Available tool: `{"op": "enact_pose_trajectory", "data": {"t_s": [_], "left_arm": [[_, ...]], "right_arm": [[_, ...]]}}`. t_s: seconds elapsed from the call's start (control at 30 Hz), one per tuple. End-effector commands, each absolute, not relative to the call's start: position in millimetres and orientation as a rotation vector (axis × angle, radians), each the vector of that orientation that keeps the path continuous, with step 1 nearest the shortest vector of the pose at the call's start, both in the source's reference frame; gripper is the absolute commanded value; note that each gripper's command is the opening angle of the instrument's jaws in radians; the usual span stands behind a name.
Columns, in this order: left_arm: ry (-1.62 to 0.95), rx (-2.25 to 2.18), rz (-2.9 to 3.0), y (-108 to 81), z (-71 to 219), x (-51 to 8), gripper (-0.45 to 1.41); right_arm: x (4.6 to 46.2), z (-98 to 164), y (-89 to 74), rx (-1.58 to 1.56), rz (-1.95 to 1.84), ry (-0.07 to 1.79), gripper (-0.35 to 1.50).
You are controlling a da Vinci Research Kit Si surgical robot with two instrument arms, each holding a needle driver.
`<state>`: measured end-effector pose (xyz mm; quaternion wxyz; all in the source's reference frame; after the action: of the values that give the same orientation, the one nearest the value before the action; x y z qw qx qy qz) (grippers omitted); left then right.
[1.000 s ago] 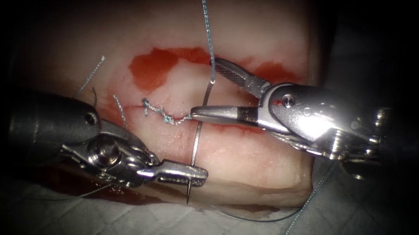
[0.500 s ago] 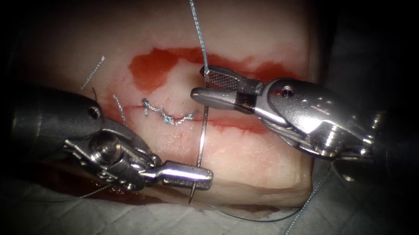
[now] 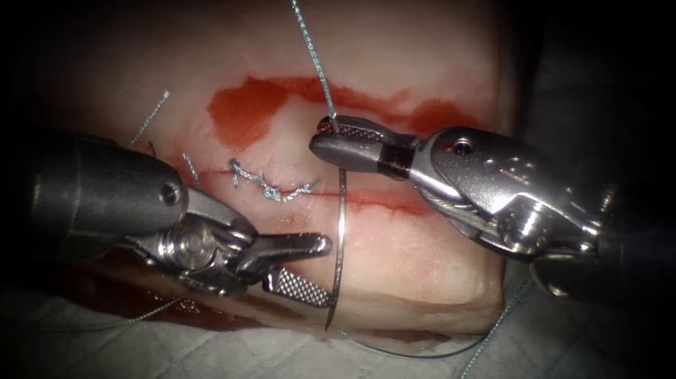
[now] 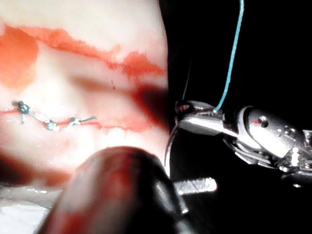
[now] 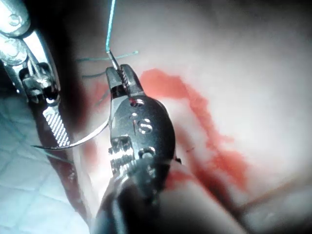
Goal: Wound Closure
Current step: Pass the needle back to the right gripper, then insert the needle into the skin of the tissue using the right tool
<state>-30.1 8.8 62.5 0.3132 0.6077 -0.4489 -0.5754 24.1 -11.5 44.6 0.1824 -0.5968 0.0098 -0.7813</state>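
At the near edge of the tissue (image 3: pixel 396 256), the left tool (image 3: pixel 302 267) lies with its jaws spread wide and holds nothing. One jaw points toward the needle and the other, with its ridged face up, reaches down over the tissue's front face. Just beside these jaws, the needle's (image 3: pixel 339 244) pointed end hangs free over the near edge of the tissue, above the white cloth (image 3: pixel 265 357). The needle is out of the tissue along all of its visible curve. From the point it rises across the cut (image 3: pixel 369 199), to the right of the knotted stitches (image 3: pixel 269 185) that close the cut's left part.

At the far end of the needle, the right tool (image 3: pixel 327 136) is clamped on it close to the swaged end, where the blue thread (image 3: pixel 307 47) leaves and runs up toward the far edge of the tissue. Another stretch of thread lies on the cloth below the tissue's near right corner.

Short cut ends of thread (image 3: pixel 150 117) stick up left of the stitches. Red fluid (image 3: pixel 245 112) stains the tissue beyond the cut in a broad patch and a band, with a thinner line of it along the cut itself.
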Motion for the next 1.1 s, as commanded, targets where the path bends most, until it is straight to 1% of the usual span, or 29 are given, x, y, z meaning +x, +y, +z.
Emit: {"op": "enact_pose_trajectory", "data": {"t_s": [0.03, 0.07, 0.1, 0.13, 0.17, 0.2, 0.23, 0.27, 0.3, 0.37, 0.43, 0.47, 0.5, 0.53, 0.63, 0.67, 0.73, 0.77, 0.8, 0.83, 0.9, 0.93, 1.1], "left_arm": [[-1.241, 1.535, -1.477, 10.1, 62, -29.6, 1.1], [-1.28, 1.482, -1.444, 11.2, 62, -28.8, 1.1], [-1.307, 1.442, -1.411, 11.6, 62, -28.4, 1.15], [-1.333, 1.384, -1.384, 12.2, 63, -28.0, 1.21], [-1.363, 1.328, -1.364, 12.5, 63, -27.8, 1.23], [-1.431, 1.185, -1.297, 13.2, 64, -27.6, 1.28], [-1.455, 1.118, -1.277, 13.3, 64, -27.5, 1.2], [-1.486, 1.026, -1.242, 13.4, 65, -27.5, 0.86], [-1.502, 0.956, -1.242, 13.3, 66, -27.5, 0.22], [-1.477, 0.869, -1.218, 12.9, 67, -27.3, -0.32], [-1.403, 0.819, -1.204, 12.0, 68, -27.2, -0.3], [-1.334, 0.731, -1.116, 11.2, 70, -27.4, -0.45], [-1.31, 0.706, -1.062, 10.9, 70, -27.4, -0.45], [-1.285, 0.641, -0.927, 10.5, 71, -27.7, -0.45], [-1.244, 0.581, -0.827, 10.1, 72, -28.2, -0.45], [-1.228, 0.558, -0.802, 10.0, 72, -28.5, -0.25], [-1.221, 0.555, -0.804, 9.9, 72, -28.8, -0.2], [-1.221, 0.553, -0.804, 9.9, 72, -29.0, -0.2], [-1.215, 0.55, -0.801, 9.6, 72, -29.1, -0.2], [-1.208, 0.544, -0.801, 9.5, 72, -29.2, -0.2], [-1.195, 0.526, -0.808, 9.3, 73, -29.6, -0.33], [-1.189, 0.511, -0.81, 9.2, 73, -29.7, -0.43], [-1.164, 0.477, -0.851, 9.2, 73, -30.9, -0.45]], "right_arm": [[22.5, 46, -9.6, -1.904, -2.145, -0.141, -0.35], [20.9, 46, -9.2, -1.999, -2.013, -0.205, -0.35], [20.2, 46, -9.0, -2.002, -1.988, -0.231, -0.35], [19.4, 46, -9.0, -1.999, -2.007, -0.315, -0.35], [18.8, 46, -8.9, -1.985, -2.03, -0.383, -0.35], [17.9, 45, -8.8, -1.968, -2.035, -0.428, -0.35], [17.6, 45, -8.8, -1.965, -2.047, -0.47, -0.35], [17.4, 45, -9.0, -1.968, -2.052, -0.553, -0.35], [17.3, 45, -9.2, -1.964, -2.033, -0.59, -0.35], [17.4, 45, -9.3, -1.935, -2.045, -0.6, -0.35], [17.8, 44, -9.2, -1.941, -2.097, -0.559, -0.35], [18.1, 44, -9.0, -1.966, -2.122, -0.535, -0.35], [18.3, 44, -9.0, -1.985, -2.1, -0.544, -0.35], [18.7, 44, -9.1, -2.003, -2.07, -0.62, -0.35], [19.3, 45, -9.1, -2.053, -2.141, -0.654, -0.35], [19.7, 45, -9.2, -2.077, -2.211, -0.729, -0.35], [20.0, 45, -9.2, -2.142, -2.222, -0.788, -0.35], [20.3, 46, -9.1, -2.205, -2.265, -0.983, -0.35], [20.8, 46, -8.9, -2.214, -2.276, -1.048, -0.35], [21.2, 46, -8.8, -2.211, -2.281, -1.068, -0.35], [21.7, 46, -9.0, -2.198, -2.292, -1.113, -0.35], [21.9, 47, -9.0, -2.195, -2.295, -1.127, -0.35], [22.7, 47, -9.5, -2.155, -2.324, -1.161, -0.35]]}}
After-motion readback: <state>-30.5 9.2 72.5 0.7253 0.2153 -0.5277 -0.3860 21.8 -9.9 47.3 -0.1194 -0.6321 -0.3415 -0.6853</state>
